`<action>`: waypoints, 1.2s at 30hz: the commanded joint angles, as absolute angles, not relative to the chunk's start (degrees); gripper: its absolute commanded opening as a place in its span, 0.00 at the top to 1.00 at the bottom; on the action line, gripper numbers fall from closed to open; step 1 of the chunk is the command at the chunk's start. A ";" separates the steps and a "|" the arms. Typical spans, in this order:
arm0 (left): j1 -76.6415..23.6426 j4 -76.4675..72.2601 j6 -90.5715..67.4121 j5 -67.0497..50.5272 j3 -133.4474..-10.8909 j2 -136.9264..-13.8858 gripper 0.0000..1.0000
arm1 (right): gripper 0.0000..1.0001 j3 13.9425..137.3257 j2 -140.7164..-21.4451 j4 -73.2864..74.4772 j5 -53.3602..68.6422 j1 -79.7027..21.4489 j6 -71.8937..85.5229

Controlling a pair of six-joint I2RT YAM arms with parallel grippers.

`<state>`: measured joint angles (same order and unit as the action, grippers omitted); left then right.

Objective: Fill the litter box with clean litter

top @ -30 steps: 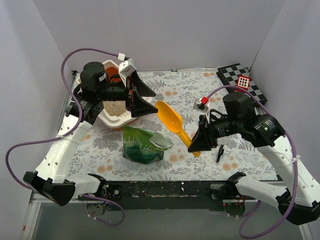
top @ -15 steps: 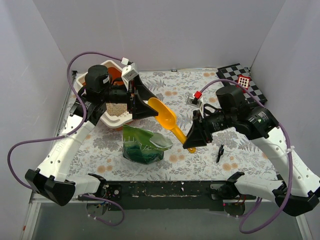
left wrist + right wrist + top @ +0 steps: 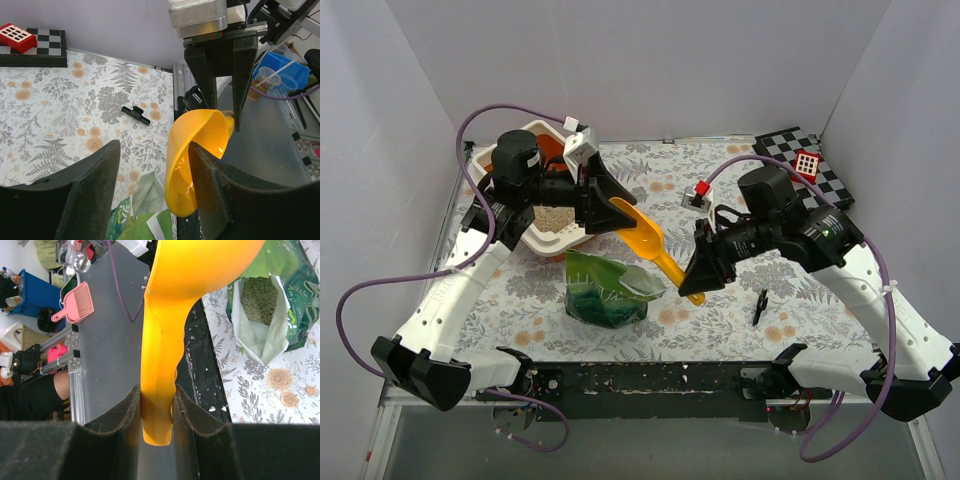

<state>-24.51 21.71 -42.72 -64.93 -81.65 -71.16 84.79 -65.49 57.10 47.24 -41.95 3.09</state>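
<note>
Right gripper point(image 3: 157, 412) is pinched tight on the scoop point(image 3: 655, 245) handle, with the bowl raised toward the left gripper point(image 3: 152, 150). The left gripper's fingers point(image 3: 75, 200) are about half open and closing. The bowl sits against its right finger; contact cannot be confirmed. The litter box point(image 3: 532, 129) stands at the table's point(image 3: 740, 160) far left, with litter point(image 3: 554, 215) inside. The open bag point(image 3: 610, 290) lies just in front of it.

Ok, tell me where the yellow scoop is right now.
In the top view the scoop is mid-table, its handle clamped in the right gripper, its bowl beside the left gripper, just beyond the green bag.
</note>
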 commanded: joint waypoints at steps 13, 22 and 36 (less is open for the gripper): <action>-24.61 19.78 -38.85 -66.19 -78.41 -69.09 1.00 | 0.91 90.52 -67.32 58.18 41.67 -43.15 2.63; -24.61 18.81 -43.59 -46.16 -69.70 -61.88 1.00 | 0.46 104.49 -69.96 60.65 20.15 -42.89 6.06; -16.89 18.19 -64.49 -32.50 -73.04 -62.92 1.00 | 0.30 95.29 -70.49 33.69 15.62 -31.92 17.56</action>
<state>-21.69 18.87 -56.42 -33.91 -70.35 -61.84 99.46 -70.28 47.46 12.21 -35.90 12.19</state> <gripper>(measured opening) 0.120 0.694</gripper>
